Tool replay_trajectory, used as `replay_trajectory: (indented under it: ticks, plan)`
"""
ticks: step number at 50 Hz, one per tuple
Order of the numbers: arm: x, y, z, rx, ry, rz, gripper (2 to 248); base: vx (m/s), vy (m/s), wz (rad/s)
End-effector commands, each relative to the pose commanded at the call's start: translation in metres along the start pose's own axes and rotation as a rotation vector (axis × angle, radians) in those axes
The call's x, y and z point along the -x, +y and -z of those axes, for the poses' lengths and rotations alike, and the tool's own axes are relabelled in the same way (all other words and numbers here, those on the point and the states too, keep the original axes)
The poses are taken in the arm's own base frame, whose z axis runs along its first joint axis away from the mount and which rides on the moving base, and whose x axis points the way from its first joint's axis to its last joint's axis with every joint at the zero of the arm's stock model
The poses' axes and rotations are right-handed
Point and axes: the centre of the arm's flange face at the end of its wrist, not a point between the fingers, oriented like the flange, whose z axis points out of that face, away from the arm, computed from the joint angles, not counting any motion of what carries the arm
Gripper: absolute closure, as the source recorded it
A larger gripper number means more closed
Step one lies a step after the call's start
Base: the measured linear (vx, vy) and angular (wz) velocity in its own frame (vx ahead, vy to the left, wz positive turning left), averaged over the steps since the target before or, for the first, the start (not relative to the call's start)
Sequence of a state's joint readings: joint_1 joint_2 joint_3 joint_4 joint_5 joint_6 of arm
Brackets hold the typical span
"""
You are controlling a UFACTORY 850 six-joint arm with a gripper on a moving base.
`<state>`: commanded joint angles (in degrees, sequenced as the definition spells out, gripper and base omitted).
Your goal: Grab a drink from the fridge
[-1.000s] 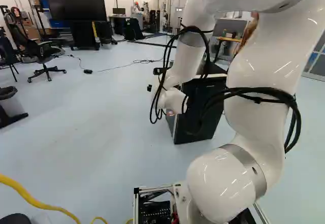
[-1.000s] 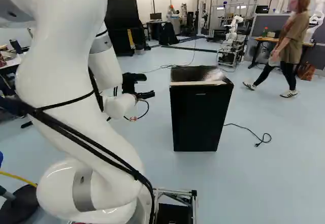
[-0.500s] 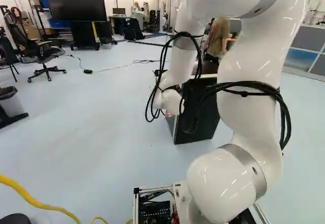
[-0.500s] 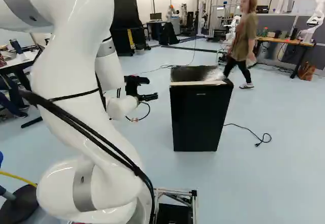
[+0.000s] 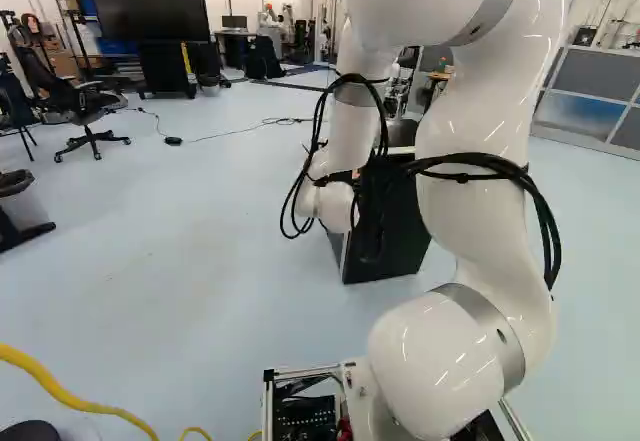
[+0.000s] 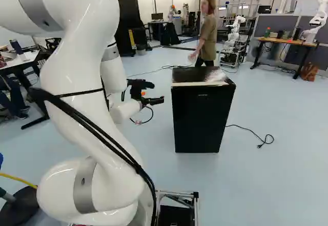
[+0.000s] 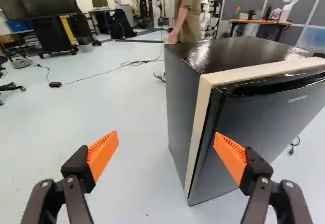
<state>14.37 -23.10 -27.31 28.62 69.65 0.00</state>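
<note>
My gripper [image 6: 154, 101] hangs just left of the small black fridge [image 6: 197, 118] in the right base view, near the height of its upper door. In the wrist view the gripper [image 7: 166, 150] stands wide open with nothing between its orange pads. The fridge [image 7: 244, 115] stands ahead of it, its near front corner close to one finger; I cannot tell if they touch. Its door is closed, with a light strip along the edge of the body. In the left base view my arm partly hides the fridge [image 5: 400, 236]. No drink shows.
A person [image 6: 207, 31] stands behind the fridge. A cable with a plug [image 6: 259, 138] lies on the floor beside it. Another robot [image 6: 319, 21] stands by the wooden desk [image 6: 287, 41] at the back. A yellow hose [image 5: 75, 396] runs near the base.
My arm has shifted left in the left base view and right in the right base view, bringing the gripper nearer the fridge. The person has walked left behind the fridge. The base has not moved.
</note>
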Motion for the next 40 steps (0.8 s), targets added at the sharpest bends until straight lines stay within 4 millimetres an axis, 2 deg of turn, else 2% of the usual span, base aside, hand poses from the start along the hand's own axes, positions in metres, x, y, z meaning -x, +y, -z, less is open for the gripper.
replay_trajectory:
  ticks: [29, 40]
  plan:
    - [0.019, 0.014, -0.013, 0.186, 0.065, -0.019, 3, 0.000, 0.000, 0.000]
    - [0.020, 0.017, -0.020, 0.242, 0.081, -0.032, 3, 0.000, 0.000, 0.000]
